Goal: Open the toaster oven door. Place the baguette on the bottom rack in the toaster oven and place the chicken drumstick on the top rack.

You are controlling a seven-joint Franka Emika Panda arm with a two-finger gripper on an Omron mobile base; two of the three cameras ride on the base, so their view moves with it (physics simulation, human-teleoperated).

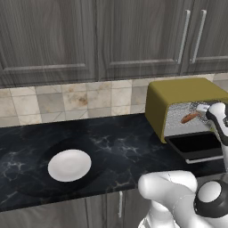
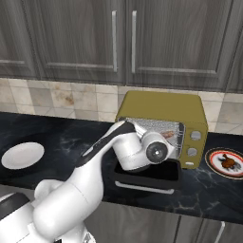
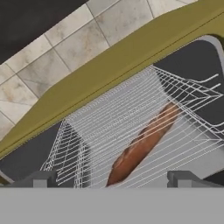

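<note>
The mustard-yellow toaster oven (image 1: 178, 91) (image 2: 161, 107) stands on the black counter with its door (image 1: 196, 146) (image 2: 147, 176) folded down flat. Inside it the slim brown baguette (image 3: 142, 144) (image 1: 190, 117) lies on silvery wire mesh. Wires of a rack (image 3: 105, 127) cross over it, and I cannot tell which shelf bears it. My gripper (image 3: 111, 180) (image 1: 203, 108) is at the oven's mouth, open, its fingertips (image 3: 40, 179) either side of the loaf's near end with nothing held. The chicken drumstick (image 2: 228, 163) rests on a red-ringed plate (image 2: 212, 156) right of the oven.
An empty white plate (image 1: 69, 164) (image 2: 21, 155) sits on the counter well left of the oven. Grey wall cabinets (image 1: 111, 35) hang above a tiled backsplash. The oven's knobs (image 2: 194, 135) are on its right side. My arm (image 2: 109, 142) reaches over the counter's front edge.
</note>
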